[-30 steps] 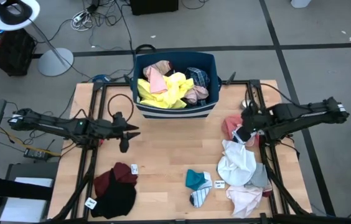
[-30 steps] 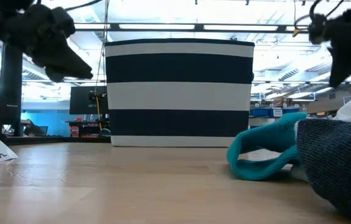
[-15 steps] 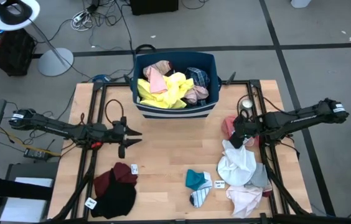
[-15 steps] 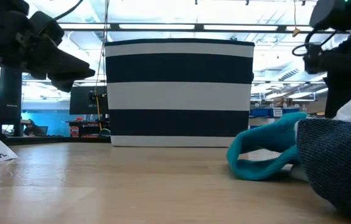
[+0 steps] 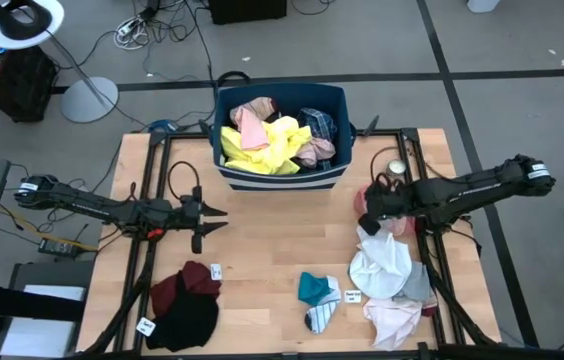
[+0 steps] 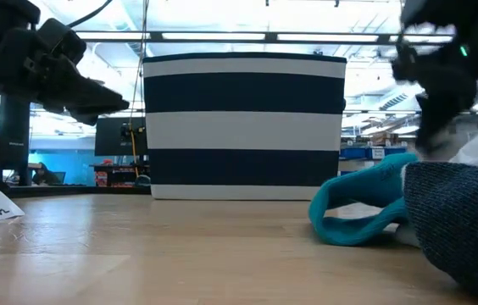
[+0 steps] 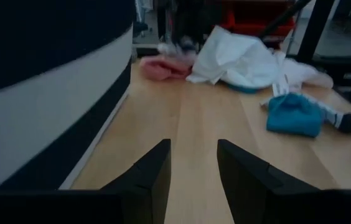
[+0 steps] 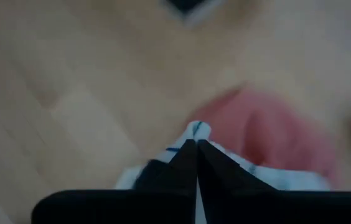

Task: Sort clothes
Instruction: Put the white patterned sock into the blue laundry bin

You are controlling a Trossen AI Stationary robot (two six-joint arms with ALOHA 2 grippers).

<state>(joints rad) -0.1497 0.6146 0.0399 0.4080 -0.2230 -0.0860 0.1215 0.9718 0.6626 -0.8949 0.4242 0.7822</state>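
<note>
Your right gripper (image 5: pixel 366 222) is low over the right side of the table (image 5: pixel 272 250), at the edge of the pink cloth (image 5: pixel 374 203). Its jaws are pressed shut, and in the right wrist view the tips pinch a bit of white cloth with a blue line (image 8: pixel 194 132), with the pink cloth just past it.

Your left gripper (image 5: pixel 212 214) hangs over the left side of the table, pointing toward the middle. Its jaws stand part open and hold nothing.

The bin (image 5: pixel 280 172) sits at the far edge of the table. In it you can see a yellow top (image 5: pixel 262 148), a plaid piece (image 5: pixel 318 123) and some pink bits.

On the right side lie a white shirt (image 5: pixel 380 265), a grey piece (image 5: pixel 420 285) and a pale pink one (image 5: pixel 392 318). Near the front middle lie a teal sock (image 5: pixel 314 288) and a striped sock (image 5: pixel 320 316), touching. At the front left, a black piece lies on a maroon one.
</note>
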